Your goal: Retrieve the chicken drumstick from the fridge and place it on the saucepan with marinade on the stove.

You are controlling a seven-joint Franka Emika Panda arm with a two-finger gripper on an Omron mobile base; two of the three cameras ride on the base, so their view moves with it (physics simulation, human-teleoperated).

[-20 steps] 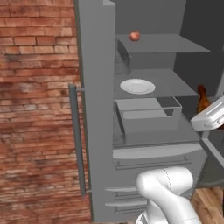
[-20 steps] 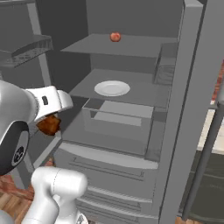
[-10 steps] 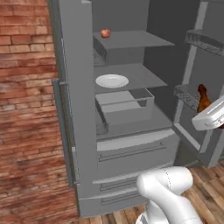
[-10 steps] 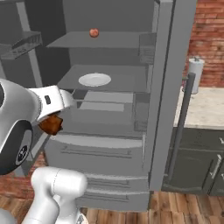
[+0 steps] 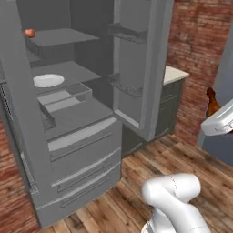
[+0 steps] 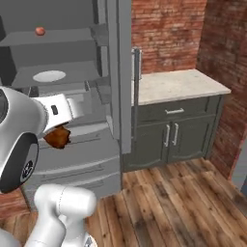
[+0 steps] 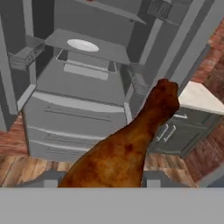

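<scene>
My gripper (image 7: 104, 180) is shut on the chicken drumstick (image 7: 131, 148), a glossy reddish-brown piece whose narrow end points up and away in the hand view. The left base view has the drumstick (image 5: 211, 103) poking up above the white hand at the right edge. From the right base view it (image 6: 58, 137) hangs under the hand at the left, in front of the fridge (image 6: 82, 159). The grey fridge (image 5: 82, 132) stands open, with its shelves and lower drawers showing. The saucepan and the stove are out of view.
A white plate (image 5: 48, 80) lies on a middle shelf and a red apple (image 5: 29, 32) on the shelf above. Right of the fridge stands a dark cabinet (image 6: 173, 135) with a pale counter (image 6: 178, 84), with brick wall behind. Wooden floor stretches in front.
The whole picture has slid left, so the base has turned or driven right. The fridge now sits at the left and the counter has come into view. The drumstick stays in the gripper.
</scene>
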